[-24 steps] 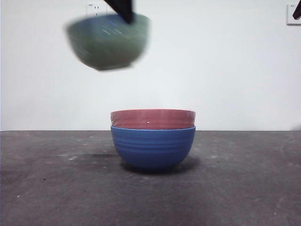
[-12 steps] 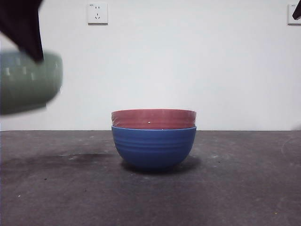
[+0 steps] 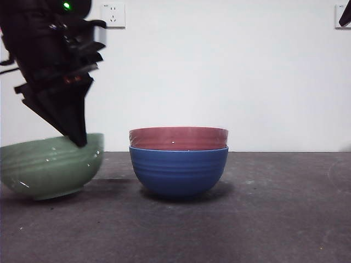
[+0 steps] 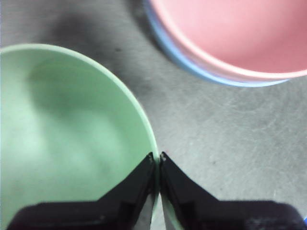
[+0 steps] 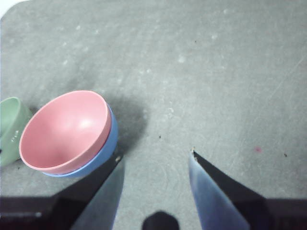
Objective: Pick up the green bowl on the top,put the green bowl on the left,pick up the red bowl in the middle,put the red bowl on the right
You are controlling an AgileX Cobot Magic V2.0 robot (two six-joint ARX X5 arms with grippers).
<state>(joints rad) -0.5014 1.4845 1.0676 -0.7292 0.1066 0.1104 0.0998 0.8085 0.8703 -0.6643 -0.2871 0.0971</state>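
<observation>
The green bowl (image 3: 49,165) sits low at the left of the table, slightly tilted, its base at the table top. My left gripper (image 3: 77,139) (image 4: 157,155) is shut on its right rim, one jaw inside and one outside. The red bowl (image 3: 178,138) (image 5: 64,129) is nested in the blue bowl (image 3: 178,172) at the centre. In the left wrist view the green bowl (image 4: 62,134) fills one side and the red bowl (image 4: 240,33) lies beyond. My right gripper (image 5: 154,155) hangs open high above the table, off to the side of the stack.
The left arm's dark body (image 3: 55,66) fills the upper left of the front view. A black tip of the waiting arm (image 3: 345,13) shows at the top right corner. Bare grey table (image 3: 285,208) lies to the right of the stack.
The green bowl has come down from the upper left to the table at the left of the stack, with the left arm now partly in view above it.
</observation>
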